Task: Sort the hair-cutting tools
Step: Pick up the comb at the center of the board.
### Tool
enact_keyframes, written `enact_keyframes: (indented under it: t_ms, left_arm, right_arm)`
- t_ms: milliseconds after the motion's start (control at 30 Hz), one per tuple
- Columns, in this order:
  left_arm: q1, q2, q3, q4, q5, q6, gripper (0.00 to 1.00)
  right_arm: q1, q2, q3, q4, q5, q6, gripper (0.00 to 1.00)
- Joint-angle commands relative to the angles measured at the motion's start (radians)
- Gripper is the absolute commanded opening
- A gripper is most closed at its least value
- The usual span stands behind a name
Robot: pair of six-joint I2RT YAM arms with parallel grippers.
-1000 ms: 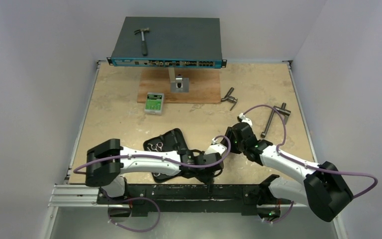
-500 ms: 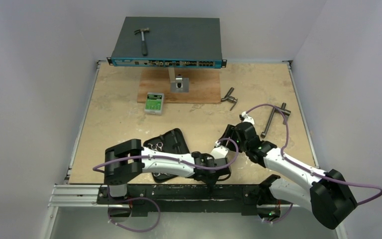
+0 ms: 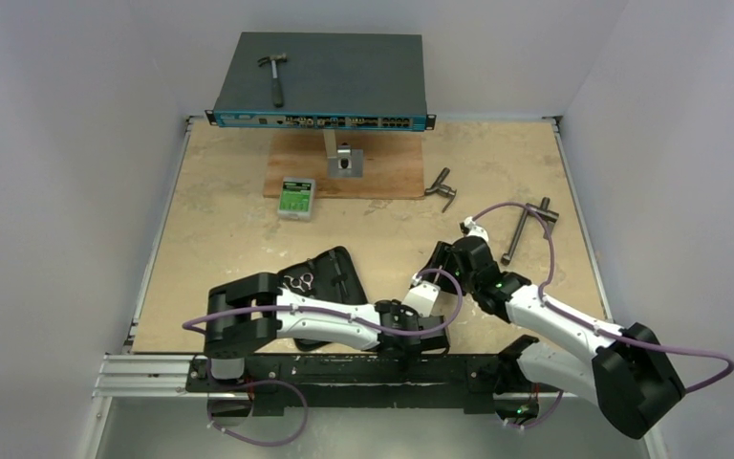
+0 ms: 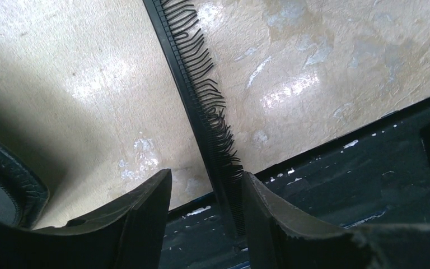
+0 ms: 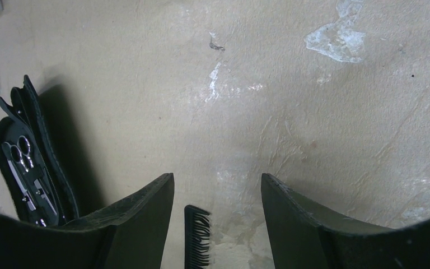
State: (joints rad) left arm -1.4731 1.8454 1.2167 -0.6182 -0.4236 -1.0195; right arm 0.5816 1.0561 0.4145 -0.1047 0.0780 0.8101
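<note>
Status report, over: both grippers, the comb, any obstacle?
Left gripper open, astride the comb at its near end. Right gripper open, empty, over its far end. Comb flat on table, near end over black rail. Nothing blocking.

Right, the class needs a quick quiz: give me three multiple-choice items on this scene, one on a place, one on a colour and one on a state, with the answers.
1. Where does the steel-headed hammer lie?
A) on the flat dark network switch
B) inside a black case
C) on the front rail

2. What colour is the small flat box?
A) red
B) green
C) yellow

3. How is the black soft case?
A) closed up
B) lying open
C) standing on end

Answers:
1 A: the hammer rests on the switch's top at the back.
2 B: the box's lid is green.
3 B: silver scissors show inside the case.
</note>
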Motion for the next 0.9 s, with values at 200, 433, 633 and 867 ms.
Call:
enact_keyframes:
  t_ms: [200,433,633,867]
  left_arm:
    - [-0.016,0.058,0.053,-0.027,-0.043,-0.14,0.47]
    - [-0.016,0.097,0.095,-0.097,-0.045,-0.194,0.4]
    - [-0.015,0.071,0.062,-0.107,-0.05,-0.243,0.26]
    - [-0.016,0.027,0.032,-0.094,-0.067,-0.242,0.09]
  right_arm:
    - [-0.011,-0.059,-0.001,-0.009,0.003,0.003,0.59]
    - [-0.014,-0.072,-0.004,-0.015,0.003,0.008,0.59]
    - [-0.018,-0.086,-0.005,-0.02,0.0,0.007,0.59]
    - [-0.022,-0.098,-0.005,-0.027,0.0,-0.002,0.59]
